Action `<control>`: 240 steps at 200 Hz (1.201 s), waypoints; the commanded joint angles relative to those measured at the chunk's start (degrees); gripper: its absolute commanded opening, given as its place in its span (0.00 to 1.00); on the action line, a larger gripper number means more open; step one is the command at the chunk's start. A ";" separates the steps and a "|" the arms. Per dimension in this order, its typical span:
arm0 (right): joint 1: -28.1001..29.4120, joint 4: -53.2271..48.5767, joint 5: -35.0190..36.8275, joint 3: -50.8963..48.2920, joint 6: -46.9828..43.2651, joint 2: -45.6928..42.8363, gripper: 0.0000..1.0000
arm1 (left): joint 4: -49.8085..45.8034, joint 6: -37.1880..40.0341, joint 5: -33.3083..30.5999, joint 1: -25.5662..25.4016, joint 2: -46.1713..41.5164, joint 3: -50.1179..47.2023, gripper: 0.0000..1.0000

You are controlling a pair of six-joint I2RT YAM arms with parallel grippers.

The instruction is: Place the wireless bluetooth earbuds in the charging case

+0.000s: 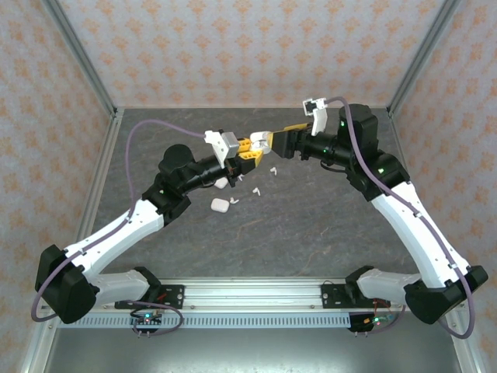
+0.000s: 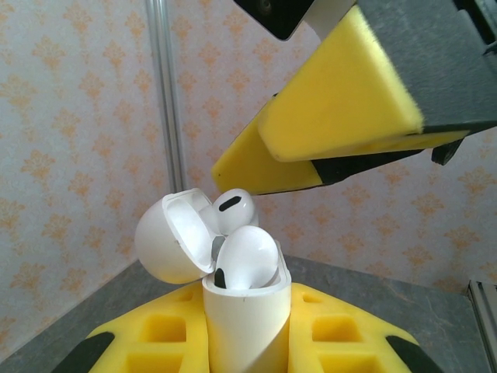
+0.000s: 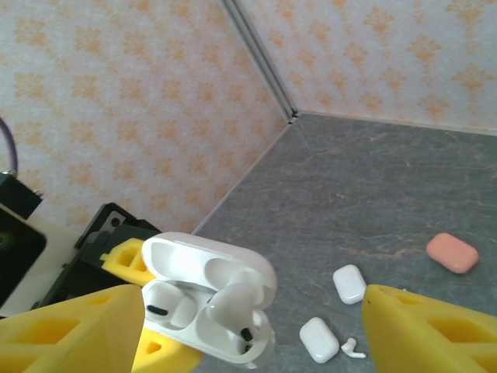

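My left gripper (image 2: 248, 353) (image 1: 245, 152) is shut on a white charging case (image 2: 248, 322) (image 3: 203, 311) and holds it above the table with its lid (image 2: 167, 237) swung open. Two white earbuds sit in the case. One (image 3: 165, 308) lies low in its well. The other (image 2: 247, 258) (image 3: 233, 301) stands higher and tilted, its bud above the rim. My right gripper (image 3: 248, 334) (image 1: 268, 144) hovers just over the case, open, its yellow fingers (image 3: 70, 330) wide apart with nothing held. A loose white earbud (image 3: 353, 347) lies on the table.
Two closed white cases (image 3: 349, 282) (image 3: 318, 339) and a coral-pink case (image 3: 452, 252) rest on the grey table (image 3: 388, 186). From above, more loose earbuds (image 1: 273, 167) (image 1: 256, 190) and a white case (image 1: 220, 205) lie below the grippers. Patterned walls enclose the table.
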 commanded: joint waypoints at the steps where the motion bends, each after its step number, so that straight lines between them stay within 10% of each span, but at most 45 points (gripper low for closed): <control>1: 0.02 -0.97 2.68 2.32 1.02 1.11 0.74 | 0.98 1.20 0.95 -0.41 -0.49 2.02 0.00; 240: 0.02 -4.09 1.52 0.52 0.76 1.34 0.66 | 1.55 0.78 -2.57 -0.41 -0.66 1.36 0.00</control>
